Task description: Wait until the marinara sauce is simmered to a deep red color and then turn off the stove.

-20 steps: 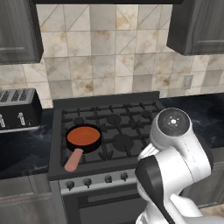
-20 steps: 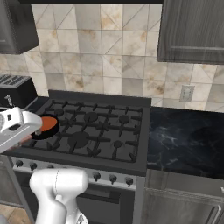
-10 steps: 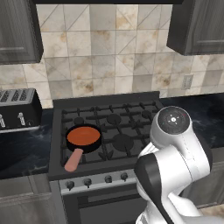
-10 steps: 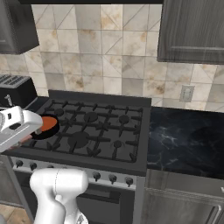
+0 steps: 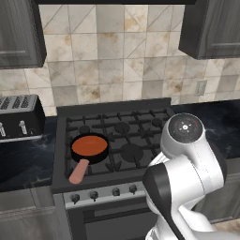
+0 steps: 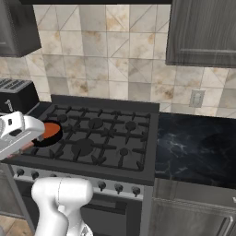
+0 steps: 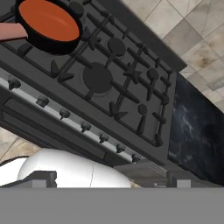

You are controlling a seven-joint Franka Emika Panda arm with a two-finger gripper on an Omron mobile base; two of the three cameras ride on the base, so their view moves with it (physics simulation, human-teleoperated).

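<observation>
The stove [image 5: 123, 140] is a wide dark gas range with black grates and a silver front strip of small dark knobs [image 5: 115, 191]. On its front left burner sits a small black skillet [image 5: 89, 149] with a tan-pink handle [image 5: 78, 171] pointing toward me. The marinara sauce [image 5: 89, 146] fills it as a flat orange-red disc [image 7: 48, 19]. My gripper [image 7: 109, 180] is open, held out in front of the stove's left side, above the knob strip [image 7: 85, 127] and well back from it, touching nothing. In the right base view my hand covers part of the skillet [image 6: 51, 132].
A silver-and-black toaster [image 5: 18, 116] stands on the counter left of the stove. Black marble counter [image 6: 198, 147] runs to the right, below a wall outlet [image 6: 197, 97]. Dark cabinets [image 6: 203, 32] hang above on both sides. My own arm [image 5: 187, 164] blocks the stove's right front.
</observation>
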